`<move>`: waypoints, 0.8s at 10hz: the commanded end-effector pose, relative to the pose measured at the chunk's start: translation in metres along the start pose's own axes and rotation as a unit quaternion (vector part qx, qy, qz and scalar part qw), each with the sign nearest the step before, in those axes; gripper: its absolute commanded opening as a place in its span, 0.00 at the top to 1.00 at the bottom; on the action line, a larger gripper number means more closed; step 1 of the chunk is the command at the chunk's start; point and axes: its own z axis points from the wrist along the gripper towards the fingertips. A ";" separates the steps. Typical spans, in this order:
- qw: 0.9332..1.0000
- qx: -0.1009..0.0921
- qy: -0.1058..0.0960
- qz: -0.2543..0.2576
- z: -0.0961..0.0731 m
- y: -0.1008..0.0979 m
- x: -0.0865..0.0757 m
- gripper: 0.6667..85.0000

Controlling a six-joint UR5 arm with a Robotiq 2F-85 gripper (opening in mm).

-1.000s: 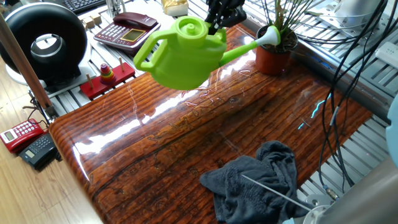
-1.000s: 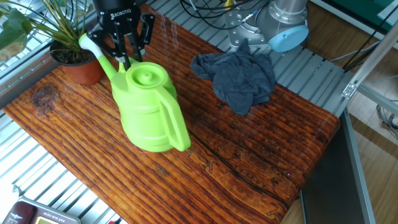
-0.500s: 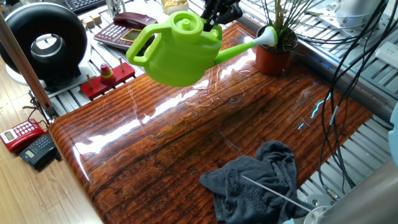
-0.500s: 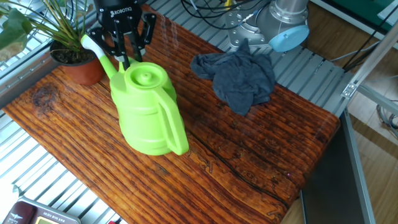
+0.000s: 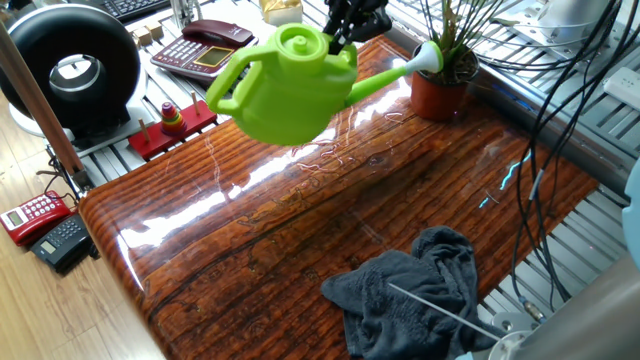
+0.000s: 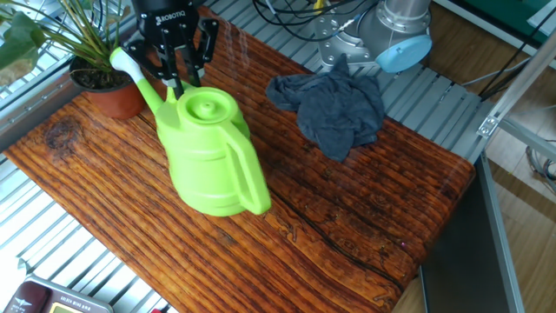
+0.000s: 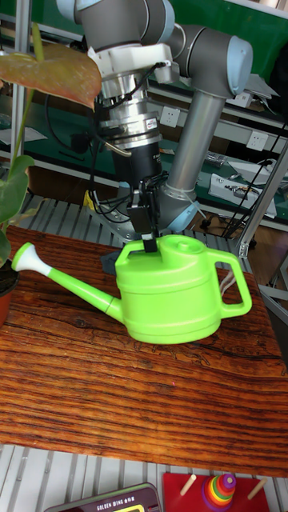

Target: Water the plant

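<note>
- Green watering can point(image 5: 295, 85) has dipped slightly since a moment ago, your claw point(image 6: 178, 83) still clamped on its top rim.
- Spout head point(image 5: 428, 58) hangs over the plant point(image 5: 445, 70) at the tabletop point(image 5: 300, 230) corner.
- You look ready to pour.

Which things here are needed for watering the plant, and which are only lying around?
Needed: the plant, the watering can, and the gripper holding the can.

Lying around: gray cloth, red telephones, calculator, ring toy.
</note>
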 end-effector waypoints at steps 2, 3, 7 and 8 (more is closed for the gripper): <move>0.998 -0.029 0.018 -0.045 -0.001 0.015 0.009 1.00; 0.998 -0.031 0.019 -0.056 -0.001 0.016 0.011 1.00; 0.996 -0.035 -0.013 -0.077 -0.002 0.018 0.003 1.00; 0.996 -0.037 -0.018 -0.079 -0.002 0.019 0.004 1.00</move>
